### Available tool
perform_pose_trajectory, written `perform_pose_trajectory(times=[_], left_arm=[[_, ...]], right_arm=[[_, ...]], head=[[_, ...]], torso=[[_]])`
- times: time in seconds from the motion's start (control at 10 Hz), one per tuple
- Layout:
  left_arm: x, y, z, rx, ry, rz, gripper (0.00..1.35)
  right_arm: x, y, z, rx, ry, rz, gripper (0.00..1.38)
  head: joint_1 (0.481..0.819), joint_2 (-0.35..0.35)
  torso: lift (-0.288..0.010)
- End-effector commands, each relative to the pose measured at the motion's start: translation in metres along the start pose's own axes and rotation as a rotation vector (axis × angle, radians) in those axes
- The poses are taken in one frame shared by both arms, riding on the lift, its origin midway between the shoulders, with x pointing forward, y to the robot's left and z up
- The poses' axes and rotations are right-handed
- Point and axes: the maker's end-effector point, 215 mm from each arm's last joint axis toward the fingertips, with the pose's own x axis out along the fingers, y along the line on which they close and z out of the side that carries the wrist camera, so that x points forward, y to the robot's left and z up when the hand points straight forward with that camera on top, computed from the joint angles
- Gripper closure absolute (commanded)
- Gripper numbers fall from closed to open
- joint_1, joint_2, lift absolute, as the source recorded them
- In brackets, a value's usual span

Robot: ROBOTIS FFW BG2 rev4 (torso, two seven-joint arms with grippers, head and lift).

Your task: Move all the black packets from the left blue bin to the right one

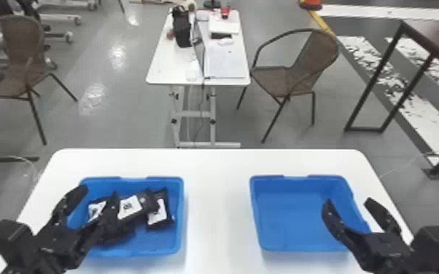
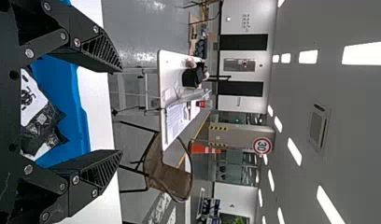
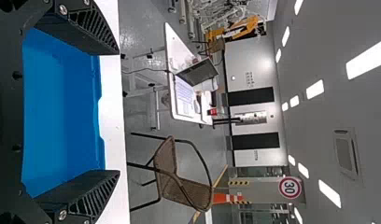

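Probably to admit one of the packets (image 1: 130, 207) heaped in the left bin (image 1: 179, 229), the left gripper (image 1: 99, 193) holds its fingers apart above them, while the right gripper (image 1: 348, 201), spread too, hangs at the right bin (image 1: 291, 222).

30 on round sign (image 3: 290, 187), white labels (image 1: 130, 207) on black packets (image 1: 150, 204), print unclear

The bins, left (image 1: 178, 218) and right (image 1: 257, 215), look like smooth blue plastic; the tabletop (image 1: 217, 204) is smooth and white; black packets (image 1: 142, 215) are crinkled, slightly glossy film; the grey floor (image 1: 120, 120) looks glossy.
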Motion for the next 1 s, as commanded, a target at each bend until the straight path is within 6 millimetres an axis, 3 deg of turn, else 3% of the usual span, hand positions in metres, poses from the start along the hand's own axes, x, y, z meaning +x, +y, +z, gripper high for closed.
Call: perform_pose_trajectory(times=[0.0,0.7,0.9], left_arm=[[0.0,0.001,0.0,-0.002,-0.001,0.003,0.45],[0.005,-0.001,0.003,-0.009,-0.014,-0.002,0.45],[0.007,-0.001,-0.01,-0.016,0.02,-0.002,0.45]], right_arm=[[0.001,0.001,-0.002,0.004,0.007,0.002,0.11],[0.004,0.005,-0.005,0.013,0.011,0.018,0.11],[0.003,0.006,-0.007,0.023,0.015,0.02,0.11]], head=[[0.695,-0.058],[0.695,-0.051],[0.695,-0.052]], torso=[[0.0],[0.0],[0.0]])
